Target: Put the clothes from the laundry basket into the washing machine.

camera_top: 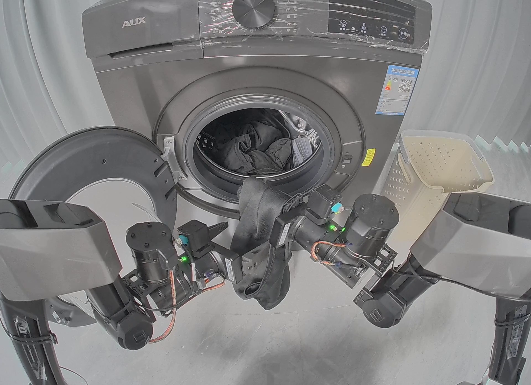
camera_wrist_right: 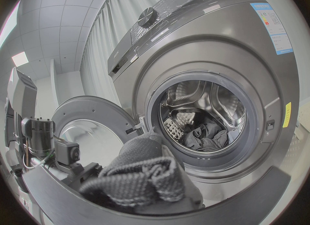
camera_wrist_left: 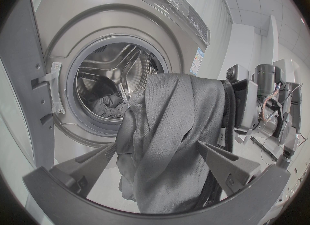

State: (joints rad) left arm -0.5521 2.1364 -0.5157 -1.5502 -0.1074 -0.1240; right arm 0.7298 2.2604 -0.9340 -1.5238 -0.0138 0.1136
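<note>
Beside the washing machine (camera_top: 138, 84) stands the laundry basket (camera_top: 412, 198).

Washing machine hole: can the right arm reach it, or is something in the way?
Probably yes. The door is swung wide open to the robot's left, nothing stands between the right gripper and the opening, and the dark garment it holds hangs near the lower rim.

The door (camera_top: 94, 176) stands open left of the washing machine (camera_top: 254, 87); the laundry basket (camera_top: 442, 170) sits just beside its right side. Clothes (camera_top: 251, 145) lie in the drum, and a garment (camera_top: 260, 209) hangs before the opening, between the left pincer (camera_wrist_left: 155, 161) and the right pincer (camera_top: 285, 220).
</note>
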